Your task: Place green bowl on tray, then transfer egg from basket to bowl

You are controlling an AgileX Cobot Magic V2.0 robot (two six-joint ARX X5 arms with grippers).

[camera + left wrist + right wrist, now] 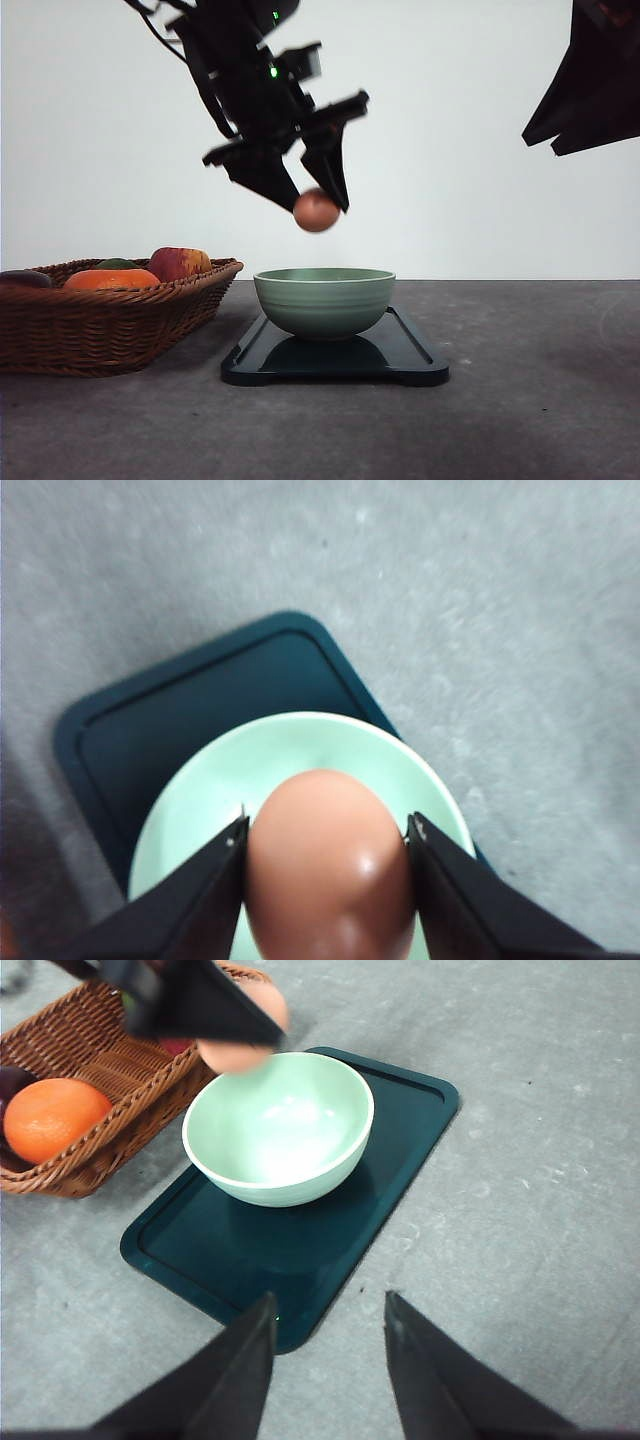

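The green bowl (pixel 324 300) stands upright on the dark tray (pixel 410 355) in the middle of the table. My left gripper (pixel 316 206) hangs in the air right above the bowl, shut on the reddish-brown egg (pixel 316 211). In the left wrist view the egg (pixel 331 865) sits between both fingers, with the bowl (pixel 290 755) and tray (pixel 180 715) beneath. The right wrist view shows my right gripper (pixel 327 1310) open with nothing in it, raised off to the right of the tray; the bowl (pixel 278 1125) and egg (pixel 238 1055) lie beyond. The wicker basket (pixel 100 320) stands left of the tray.
In the basket lie an orange fruit (pixel 112 279), a red-yellow apple (pixel 180 263) and a dark item (pixel 25 278). The right arm (pixel 590 80) is raised at the upper right. Bare grey tabletop (pixel 540 400) extends to the right of the tray and in front of it.
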